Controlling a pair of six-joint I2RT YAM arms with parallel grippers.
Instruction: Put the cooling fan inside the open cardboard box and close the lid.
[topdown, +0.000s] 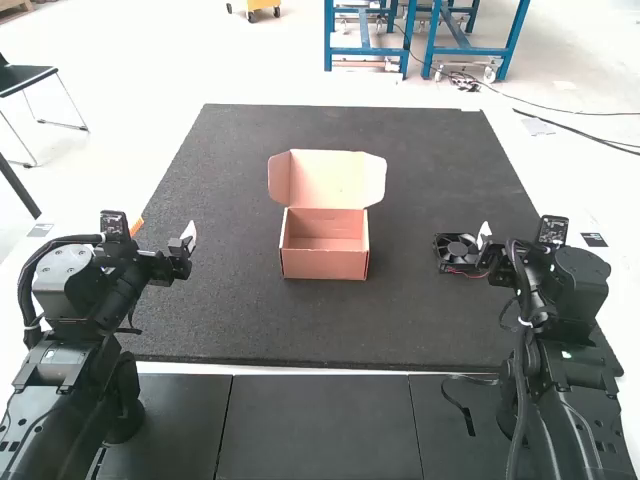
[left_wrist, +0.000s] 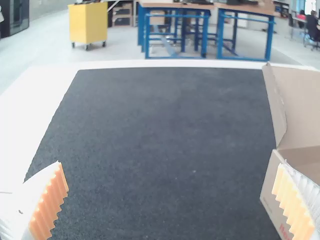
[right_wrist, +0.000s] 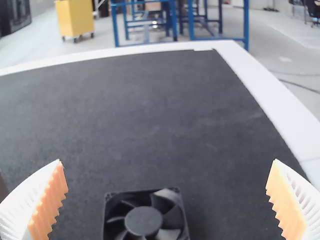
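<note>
Step in hand: approach to the pick; nothing is gripped yet.

The right tool (right_wrist: 165, 170) hangs well above the black mat (topdown: 230, 200) with its ribbed fingers (right_wrist: 47, 202) set wide apart. The cooling fan (topdown: 458, 250) lies flat on the mat just ahead of this tool, in line with the gap between the fingers and touching neither.

The left tool (left_wrist: 169, 169) is likewise spread wide and empty. The cardboard box (topdown: 325, 240) stands between the two tools, ahead of both, nearer to the left tool's right finger. Its lid (topdown: 325, 178) stands upright at the far wall and its cavity is empty.

Next move, as judged: advance and lower the right tool until the fingers straddle the fan's frame, then clamp on opposite edges. The frame sits low, so the fingertips need to reach nearly to the mat.
</note>
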